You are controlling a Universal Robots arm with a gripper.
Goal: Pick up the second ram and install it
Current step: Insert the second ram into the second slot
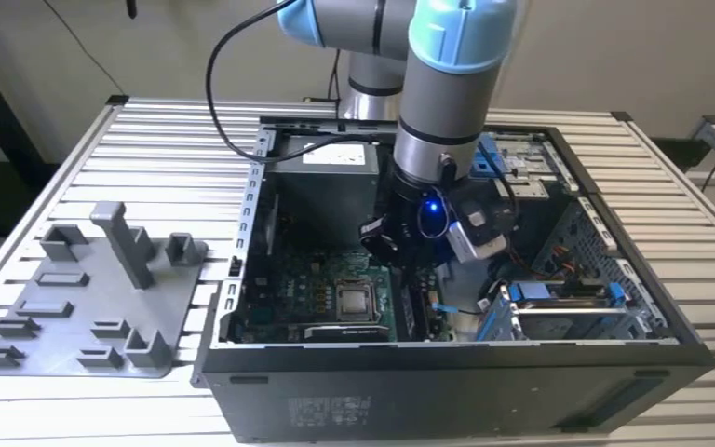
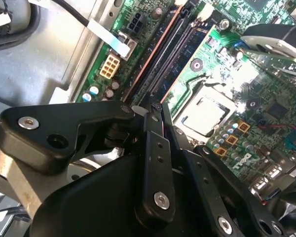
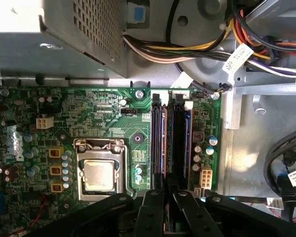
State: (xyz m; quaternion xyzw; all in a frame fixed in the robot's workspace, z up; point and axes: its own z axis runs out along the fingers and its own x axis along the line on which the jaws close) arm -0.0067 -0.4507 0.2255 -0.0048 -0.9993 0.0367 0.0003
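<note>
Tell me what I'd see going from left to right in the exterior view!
Grey plastic fixture tray with upright blocks → green motherboard with its silver square processor → blue drive bracket inside the black computer case.

No text legible — labels too blurred.

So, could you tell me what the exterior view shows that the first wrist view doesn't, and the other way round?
The exterior view adds the arm reaching down into the open computer case, the slatted table, and the grey fixture plate on the exterior view's left of the case. The first wrist view adds the memory slots seen lengthwise, with the gripper at their end, and a tagged cable bundle. Both share the green motherboard and its processor socket.
</note>
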